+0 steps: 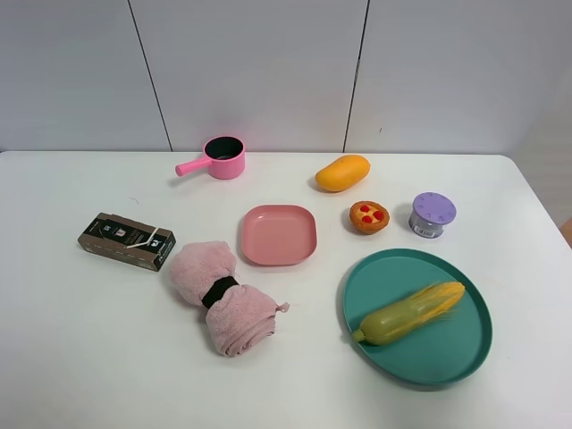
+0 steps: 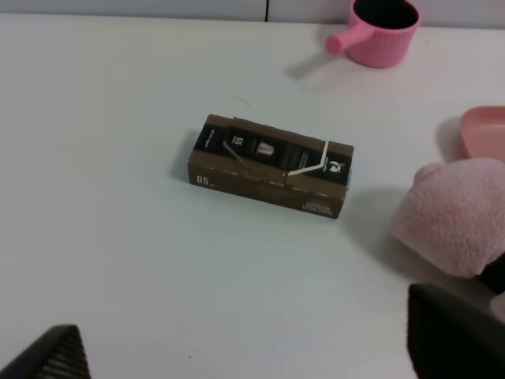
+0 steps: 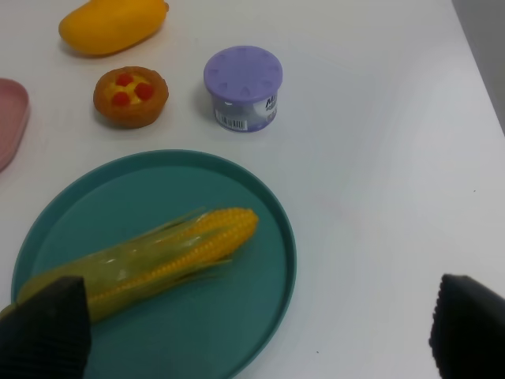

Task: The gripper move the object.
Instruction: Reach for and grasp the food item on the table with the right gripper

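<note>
Right gripper (image 3: 256,332): nearest the lens. Its two dark fingertips (image 3: 43,328) are showing at opposite edges of the right wrist view, spread wide with nothing between them, and are hovering short of the teal plate (image 1: 465,349), on its near side.

Left gripper (image 2: 252,347): also spread wide and carrying nothing. It is hanging over bare table (image 1: 71,357), well away from the plate.

Corn cob (image 1: 411,312): lying slantwise on the plate.

Toy tart (image 1: 369,216): the task's object, with an orange-brown crust and a yellow top with red dots. It is sitting upright on the table just beyond the plate's far rim, apart from the rim, with nothing touching it.

Purple-lidded cup (image 1: 433,214): standing beyond the same far rim, beside the tart but not touching it.

Mango (image 1: 342,172): lying farther beyond the plate than the tart.

Pink dish (image 1: 278,234): lying off the plate's side, toward the left arm's half of the table.

Pink towel (image 1: 221,295), brown box (image 1: 126,240) and pink saucepan (image 1: 217,158): all lying farther off on that side, well apart from the plate.

Progress, as a judgement: the move is not yet begun. No finger is touching the tart, and neither arm is appearing in the high view. The whole job is left to do: reaching past the plate, closing on the crust, lifting and carrying. The right gripper is looking the better placed of the two. The task is naming no destination.
</note>
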`<move>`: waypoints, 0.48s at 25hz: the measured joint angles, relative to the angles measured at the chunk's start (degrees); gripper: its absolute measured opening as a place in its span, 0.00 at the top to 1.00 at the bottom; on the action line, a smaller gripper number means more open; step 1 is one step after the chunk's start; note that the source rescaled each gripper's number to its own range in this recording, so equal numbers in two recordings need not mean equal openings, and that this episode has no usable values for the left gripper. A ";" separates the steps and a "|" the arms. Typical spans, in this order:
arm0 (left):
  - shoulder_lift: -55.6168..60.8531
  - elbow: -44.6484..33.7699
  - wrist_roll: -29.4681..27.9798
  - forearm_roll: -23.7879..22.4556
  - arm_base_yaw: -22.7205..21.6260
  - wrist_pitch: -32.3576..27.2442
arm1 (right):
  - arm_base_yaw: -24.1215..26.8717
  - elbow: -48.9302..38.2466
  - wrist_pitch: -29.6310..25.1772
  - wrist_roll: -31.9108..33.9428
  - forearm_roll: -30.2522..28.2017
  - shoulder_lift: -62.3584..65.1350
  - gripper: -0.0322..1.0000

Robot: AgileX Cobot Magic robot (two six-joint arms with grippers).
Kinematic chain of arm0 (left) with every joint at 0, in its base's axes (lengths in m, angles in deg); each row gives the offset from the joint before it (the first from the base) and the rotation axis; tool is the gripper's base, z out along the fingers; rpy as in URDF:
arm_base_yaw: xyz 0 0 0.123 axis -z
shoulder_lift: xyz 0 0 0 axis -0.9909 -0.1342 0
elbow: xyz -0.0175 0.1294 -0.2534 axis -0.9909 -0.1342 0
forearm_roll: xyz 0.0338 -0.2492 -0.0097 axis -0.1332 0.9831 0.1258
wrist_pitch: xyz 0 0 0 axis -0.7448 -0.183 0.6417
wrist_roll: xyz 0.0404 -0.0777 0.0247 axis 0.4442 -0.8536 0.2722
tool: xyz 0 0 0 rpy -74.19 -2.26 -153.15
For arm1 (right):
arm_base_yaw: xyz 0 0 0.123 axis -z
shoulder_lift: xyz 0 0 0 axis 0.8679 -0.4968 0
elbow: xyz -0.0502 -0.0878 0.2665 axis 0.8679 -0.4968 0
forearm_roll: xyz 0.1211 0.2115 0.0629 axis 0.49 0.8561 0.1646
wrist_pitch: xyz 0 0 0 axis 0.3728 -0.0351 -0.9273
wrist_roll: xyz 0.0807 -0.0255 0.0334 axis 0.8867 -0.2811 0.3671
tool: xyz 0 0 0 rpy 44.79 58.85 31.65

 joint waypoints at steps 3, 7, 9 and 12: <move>0.00 0.00 0.00 0.00 0.00 0.00 | 0.00 0.00 0.00 0.00 0.00 0.00 0.03; 0.00 0.00 0.00 0.00 0.00 0.00 | 0.00 0.00 0.00 0.00 0.00 0.00 0.03; 0.00 0.00 0.00 0.00 0.00 0.00 | 0.00 0.00 0.00 0.00 0.00 0.00 0.03; 0.00 0.00 0.00 0.00 0.00 0.00 | 0.00 0.00 0.00 0.00 0.00 0.00 0.03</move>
